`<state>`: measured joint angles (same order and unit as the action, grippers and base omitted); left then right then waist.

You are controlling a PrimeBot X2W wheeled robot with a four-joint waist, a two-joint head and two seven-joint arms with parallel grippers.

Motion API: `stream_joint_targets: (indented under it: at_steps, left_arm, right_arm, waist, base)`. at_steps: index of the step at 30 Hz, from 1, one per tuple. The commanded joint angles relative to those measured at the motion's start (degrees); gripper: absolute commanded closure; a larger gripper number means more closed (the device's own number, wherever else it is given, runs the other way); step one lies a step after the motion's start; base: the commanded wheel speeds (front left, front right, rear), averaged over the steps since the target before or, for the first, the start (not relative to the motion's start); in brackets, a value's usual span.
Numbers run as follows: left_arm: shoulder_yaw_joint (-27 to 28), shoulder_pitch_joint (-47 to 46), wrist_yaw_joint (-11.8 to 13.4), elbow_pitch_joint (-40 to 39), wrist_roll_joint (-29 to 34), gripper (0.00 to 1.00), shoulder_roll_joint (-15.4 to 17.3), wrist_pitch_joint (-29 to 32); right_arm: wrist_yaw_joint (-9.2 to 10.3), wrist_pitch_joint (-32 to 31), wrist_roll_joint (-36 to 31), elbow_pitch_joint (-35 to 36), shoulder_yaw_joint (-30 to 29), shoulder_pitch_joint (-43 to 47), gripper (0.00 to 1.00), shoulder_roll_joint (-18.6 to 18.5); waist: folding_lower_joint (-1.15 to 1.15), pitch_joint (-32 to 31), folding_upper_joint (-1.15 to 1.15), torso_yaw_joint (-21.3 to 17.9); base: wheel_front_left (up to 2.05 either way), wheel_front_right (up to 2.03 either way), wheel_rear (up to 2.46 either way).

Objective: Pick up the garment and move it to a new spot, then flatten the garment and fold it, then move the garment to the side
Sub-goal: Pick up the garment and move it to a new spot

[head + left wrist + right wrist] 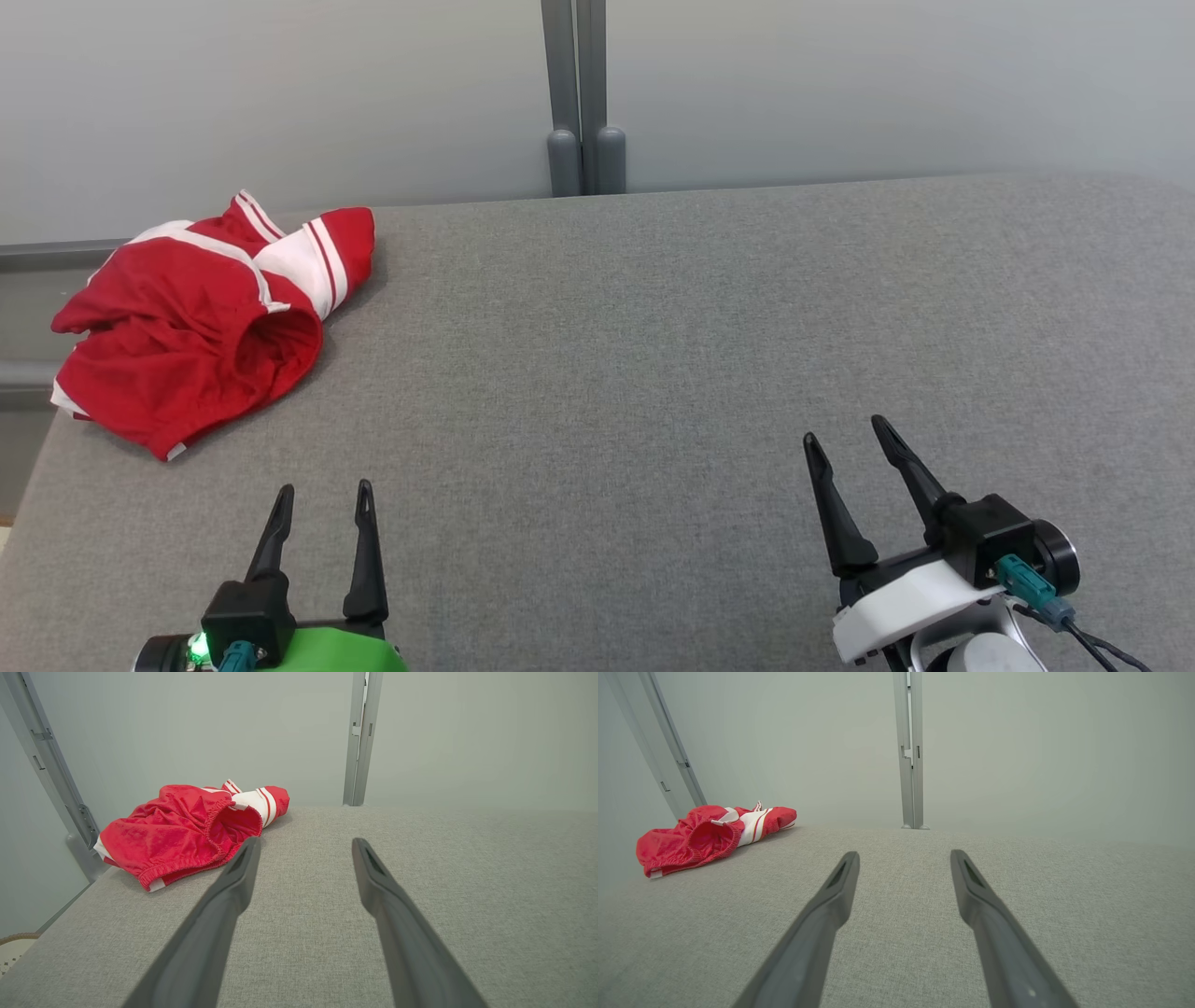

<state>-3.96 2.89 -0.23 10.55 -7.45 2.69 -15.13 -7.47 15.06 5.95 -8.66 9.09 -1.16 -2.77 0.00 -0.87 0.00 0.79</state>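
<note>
Garment (201, 322) crumpled (red, white-striped), long axis near-left to far-right, left gripper (326, 488), right gripper (844, 429), fingers (366, 551) spread

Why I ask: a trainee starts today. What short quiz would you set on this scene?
1. True or false: the left pincer holds the red garment.
2. Where on the grey surface does the garment lie, in the head view? A: near right. B: far left. C: centre.
3. Fill in: the right pincer, like the left, is ___ and holds nothing.
Key: 1 false; 2 B; 3 open.
</note>
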Motion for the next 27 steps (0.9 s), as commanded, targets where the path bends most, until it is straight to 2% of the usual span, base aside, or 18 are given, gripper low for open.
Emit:
stream_joint_targets:
  at_steps: [1,8,12,27]
  left_arm:
    - [0.0,0.0,0.3,0.1,-0.1,0.0,0.4,0.0]
    - [-0.1,-0.1,0.3,0.2,-0.2,0.0,0.4,0.0]
    - [-0.4,-0.5,0.2,0.1,-0.2,0.0,0.4,0.0]
    - [1.4,0.8,-0.3,-0.2,1.3,0.0,0.4,0.0]
  right_arm:
    - [-0.04,0.2,0.2,-0.2,-0.1,0.2,0.0,-0.2]
    - [-0.04,0.2,-0.2,0.0,-0.4,0.6,0.0,-0.2]
    - [-0.04,0.2,0.5,0.4,0.2,1.1,0.0,-0.2]
    - [-0.03,0.2,1.3,0.8,0.0,1.8,0.0,-0.2]
  waist:
    - [0.0,0.0,0.0,0.0]
    - [0.0,-0.2,0.0,0.9]
    - [0.0,-0.4,0.0,3.3]
    - [0.0,-1.3,0.0,23.0]
  base:
    - [0.0,0.0,0.0]
    - [0.0,0.0,0.0]
    - [0.0,0.0,0.0]
    - [0.0,0.0,0.0]
